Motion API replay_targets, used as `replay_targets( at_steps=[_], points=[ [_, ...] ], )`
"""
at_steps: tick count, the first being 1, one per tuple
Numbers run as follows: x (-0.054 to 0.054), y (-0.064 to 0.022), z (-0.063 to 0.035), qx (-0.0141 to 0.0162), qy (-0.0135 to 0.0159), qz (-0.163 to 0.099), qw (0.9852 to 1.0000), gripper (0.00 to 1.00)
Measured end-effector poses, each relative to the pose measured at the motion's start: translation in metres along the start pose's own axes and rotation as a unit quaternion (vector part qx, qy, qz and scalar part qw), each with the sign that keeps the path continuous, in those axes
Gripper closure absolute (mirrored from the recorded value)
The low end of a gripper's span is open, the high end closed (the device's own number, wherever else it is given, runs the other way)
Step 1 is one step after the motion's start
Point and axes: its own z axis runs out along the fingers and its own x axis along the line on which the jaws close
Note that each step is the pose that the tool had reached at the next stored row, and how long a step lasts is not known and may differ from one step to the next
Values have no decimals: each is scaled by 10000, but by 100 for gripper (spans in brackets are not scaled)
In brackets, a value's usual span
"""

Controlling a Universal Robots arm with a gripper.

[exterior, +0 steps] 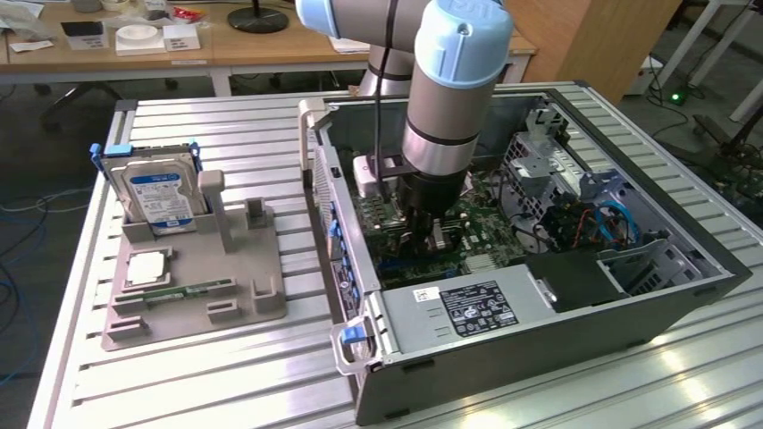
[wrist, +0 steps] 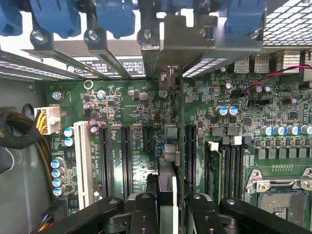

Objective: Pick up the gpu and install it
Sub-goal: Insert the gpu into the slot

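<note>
End effector (wrist: 165,204) is down inside the open case (exterior: 667,295), and from the wrist cam its fingers (wrist: 144,212) look clamped on the gpu (wrist: 168,146), which we're seeing edge-on as a thin card running away from the camera toward the rear wall. I think its bracket (wrist: 183,44) is the pale strip up at the slot openings, but it's hard to be sure from this angle.

So pickup is done and we're in the install step: the card stands upright over the motherboard (wrist: 234,126), roughly lined up with one of the long black slots (wrist: 190,146). Can't tell whether its edge is touching the slot or just above it. My guess is seating it calls for a straight push with the card kept vertical and the bracket sliding into its gap at the back wall.

Room is tight. Just beside the card are more slots (wrist: 126,156) on one side and the memory sockets (wrist: 229,165) on the other. Blue latches (wrist: 114,17) hang over the bracket end.

Further out in the exterior view, the power supply (exterior: 477,308) sits close to the arm (exterior: 448,107), and the drive cage (exterior: 560,170) is off to the exterior view's right. Out on the counter (exterior: 214,375), the grey holder (exterior: 197,295) with the hard drive (exterior: 161,197) is well apart.
</note>
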Motion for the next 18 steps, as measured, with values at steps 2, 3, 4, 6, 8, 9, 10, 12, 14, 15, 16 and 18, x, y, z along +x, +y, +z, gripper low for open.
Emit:
replay_targets(
  at_steps=[2,3,4,6,8,9,10,12,14,15,16,18],
  points=[
    [0,2,1,1,-1,0,10000,72],
    [0,5,1,1,0,-1,10000,72],
    [1,8,1,2,0,0,10000,72],
    [2,11,3,2,1,-2,10000,72],
    [3,12,9,1,3,-3,10000,72],
    [3,12,12,1,3,-3,10000,72],
    [3,12,16,1,3,-3,10000,72],
    [4,12,36,7,2,-3,10000,72],
    [6,12,59,10,7,-3,10000,72],
    [7,13,65,11,3,-2,10000,72],
    [7,13,66,13,-1,-1,10000,72],
    [5,14,70,15,-5,1,10000,72]
  ],
)
